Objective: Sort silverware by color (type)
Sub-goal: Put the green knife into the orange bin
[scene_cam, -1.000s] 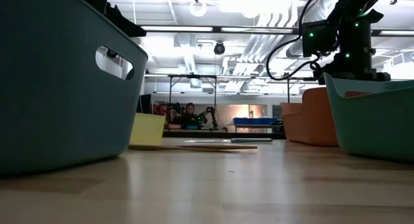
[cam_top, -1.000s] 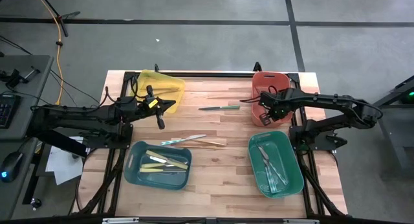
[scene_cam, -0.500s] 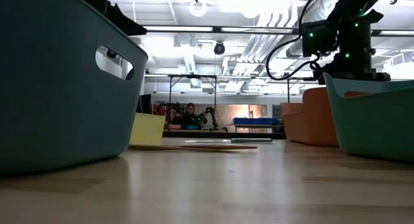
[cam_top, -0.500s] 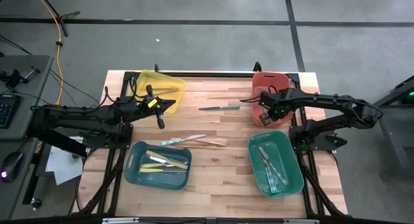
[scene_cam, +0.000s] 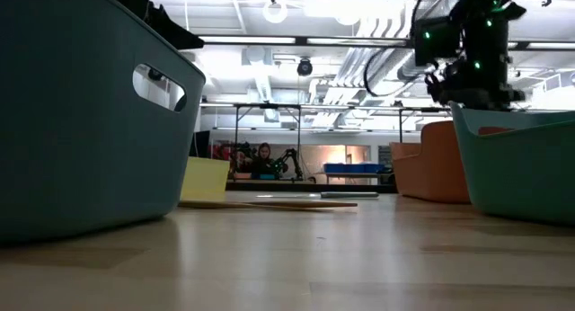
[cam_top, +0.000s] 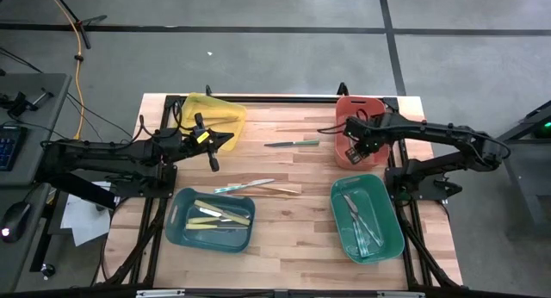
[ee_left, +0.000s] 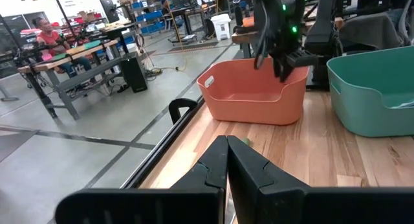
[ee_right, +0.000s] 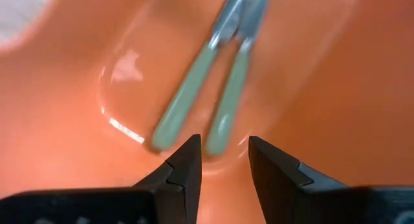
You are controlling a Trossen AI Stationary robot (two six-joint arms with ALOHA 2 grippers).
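High view: right gripper [cam_top: 351,149] over orange bin [cam_top: 372,105] at 2 o'clock; left gripper [cam_top: 215,141] waits, fingers together; teal-handled knife [cam_top: 292,144] loose at 12.
Right wrist view: fingers apart, empty, above two teal-handled utensils [ee_right: 204,104]; advise lifting straight, clearing bin wall

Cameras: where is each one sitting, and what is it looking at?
High: above, looking down on both arms and the table.
Low: at tabletop height, facing the room; right arm above.
Left wrist: on the left arm, its shut left gripper facing the orange bin.
Right wrist: open right gripper over two utensils in that bin.
Both wrists share the bin.
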